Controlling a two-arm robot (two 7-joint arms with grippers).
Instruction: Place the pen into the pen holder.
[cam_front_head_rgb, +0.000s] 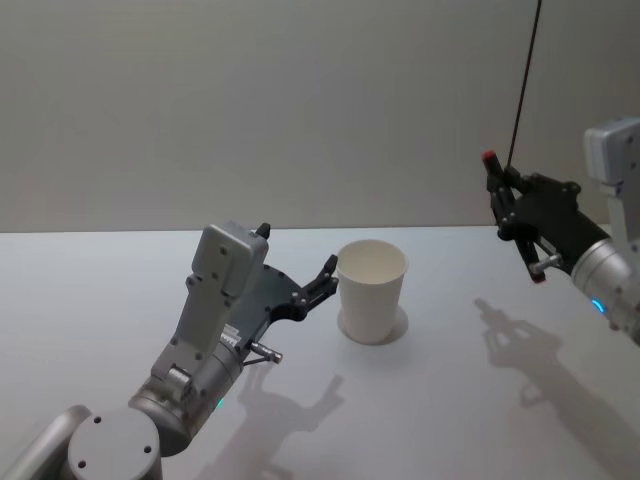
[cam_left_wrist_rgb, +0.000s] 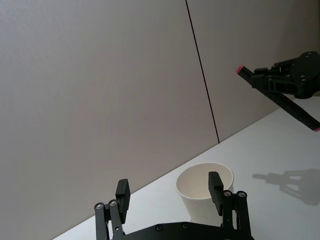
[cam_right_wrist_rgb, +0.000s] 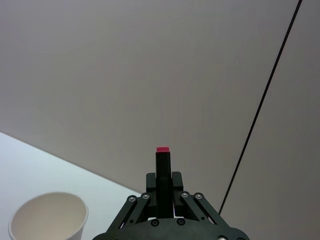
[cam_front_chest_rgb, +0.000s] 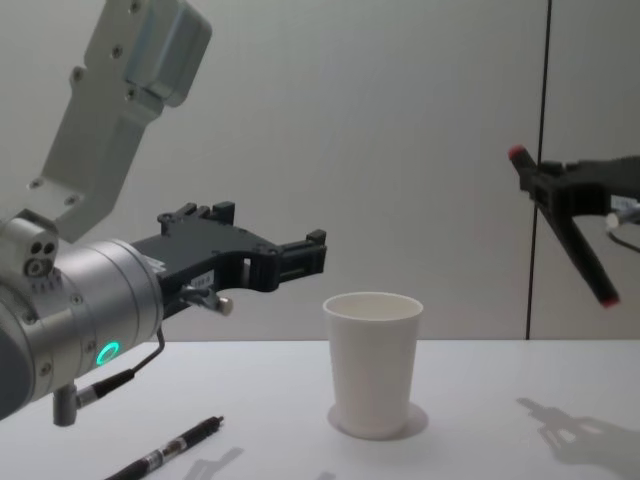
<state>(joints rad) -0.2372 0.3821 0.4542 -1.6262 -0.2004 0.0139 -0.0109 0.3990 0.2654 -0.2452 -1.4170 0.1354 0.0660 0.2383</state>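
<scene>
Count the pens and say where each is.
2. A red-tipped pen is clamped in the raised right gripper, right of the cup; a slim pen lies on the table under the left arm.

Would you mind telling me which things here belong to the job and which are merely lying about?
Job: red-tipped pen, gripped by the right gripper; white paper cup; open left gripper beside the cup.
Lying about: second pen, flat on the table.

right claw (cam_right_wrist_rgb: 164, 181) seemingly gripping pen (cam_right_wrist_rgb: 162, 161), pen holder (cam_right_wrist_rgb: 30, 221) nearby
</scene>
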